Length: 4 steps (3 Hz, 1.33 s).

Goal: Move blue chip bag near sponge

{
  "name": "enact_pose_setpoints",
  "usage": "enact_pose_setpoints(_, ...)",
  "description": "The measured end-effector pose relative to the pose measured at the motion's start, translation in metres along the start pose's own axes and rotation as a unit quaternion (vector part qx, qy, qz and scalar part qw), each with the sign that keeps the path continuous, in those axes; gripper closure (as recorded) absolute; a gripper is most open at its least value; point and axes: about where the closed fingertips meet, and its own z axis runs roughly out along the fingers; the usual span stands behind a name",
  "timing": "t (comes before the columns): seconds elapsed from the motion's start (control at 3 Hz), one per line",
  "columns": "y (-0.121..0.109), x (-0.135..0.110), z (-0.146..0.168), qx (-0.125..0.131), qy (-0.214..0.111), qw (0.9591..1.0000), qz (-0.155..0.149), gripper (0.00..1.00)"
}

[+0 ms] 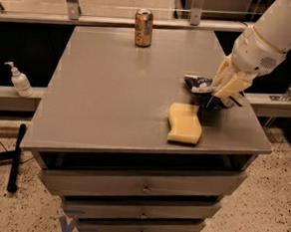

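The blue chip bag (198,84) is a small crumpled dark-blue foil bag low over the right side of the grey table (112,95), just above and right of the sponge. The sponge (185,122) is pale yellow with wavy sides and lies flat near the table's front right edge. My gripper (219,94), with cream-coloured fingers (230,84), reaches in from the upper right and is shut on the right part of the bag. The bag's right end sticks out past the fingers.
A gold-brown drink can (143,27) stands upright at the table's far edge. The table has drawers (143,187) below. A white pump bottle (20,81) sits on a ledge to the left. A black pole (16,154) leans by the floor at left.
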Motion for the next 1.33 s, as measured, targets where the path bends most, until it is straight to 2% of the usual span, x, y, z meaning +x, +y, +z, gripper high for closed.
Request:
enact_pose_setpoints(0.33, 0.010, -0.002, 0.005, -0.023, -0.004, 0.9997, -0.012, 0.84)
enact_pose_setpoints(0.67, 0.016, 0.003, 0.005, -0.030, -0.001, 0.9993, -0.021, 0.61)
enact_pose_setpoints(1.33, 0.019, 0.012, 0.001, -0.028, 0.003, 0.9989, -0.038, 0.14)
